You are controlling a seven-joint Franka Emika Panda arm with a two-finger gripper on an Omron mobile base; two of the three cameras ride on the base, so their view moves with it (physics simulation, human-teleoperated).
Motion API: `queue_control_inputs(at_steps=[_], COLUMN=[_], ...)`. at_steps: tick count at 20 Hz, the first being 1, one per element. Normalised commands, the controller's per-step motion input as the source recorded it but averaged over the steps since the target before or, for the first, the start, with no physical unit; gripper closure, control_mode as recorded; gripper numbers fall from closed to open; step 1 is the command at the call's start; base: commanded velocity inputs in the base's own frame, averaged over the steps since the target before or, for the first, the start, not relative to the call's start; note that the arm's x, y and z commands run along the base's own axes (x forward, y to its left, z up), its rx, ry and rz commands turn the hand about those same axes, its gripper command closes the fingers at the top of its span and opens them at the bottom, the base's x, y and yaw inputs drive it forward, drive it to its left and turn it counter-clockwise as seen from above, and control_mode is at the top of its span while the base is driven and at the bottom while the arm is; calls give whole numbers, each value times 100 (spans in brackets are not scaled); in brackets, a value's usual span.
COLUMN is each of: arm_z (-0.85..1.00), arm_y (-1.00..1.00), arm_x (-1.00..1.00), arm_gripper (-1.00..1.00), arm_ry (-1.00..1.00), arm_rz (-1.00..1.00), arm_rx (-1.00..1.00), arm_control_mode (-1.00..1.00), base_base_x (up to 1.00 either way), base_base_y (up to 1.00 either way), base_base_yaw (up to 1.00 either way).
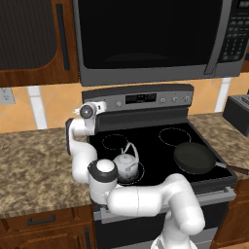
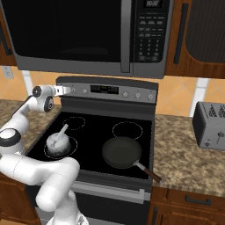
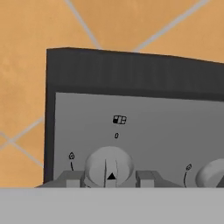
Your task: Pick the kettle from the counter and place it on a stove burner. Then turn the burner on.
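Left base view: kettle [image 1: 126, 166] sits on the stove's [image 1: 160, 146] front-left burner, gripper [image 1: 100, 106] up at the back panel's left end. Right base view: same, frying pan [image 2: 121, 152] front-right. Hand view: fingers [image 3: 145, 178] narrowly straddle a knob [image 3: 108, 165], closed around it.

The arm [image 1: 146, 202] is built of thick, glossy white rounded links shaped like bent tubes, with smooth shells and no cables or screws showing. Dark grey bands ring the joints, and a round white cap sits on the elbow at lower centre of the left base view. The tool [image 3: 109, 178] has two small, blocky grey finger tips [image 3: 146, 178].
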Motion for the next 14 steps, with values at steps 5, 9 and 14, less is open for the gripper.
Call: queue_control_inputs(at_steps=[5, 9, 14], arm_z=[0, 0, 0], arm_y=[0, 0, 0], arm_x=[0, 0, 0], arm_gripper=[100, 100, 100], arm_ry=[0, 0, 0], arm_rz=[-5, -5, -5], arm_rx=[-8, -8, -9], arm_control_mode=[-100, -100, -100], base_base_x=[0, 0, 0], base_base_y=[0, 0, 0], base_base_yaw=[0, 0, 0])
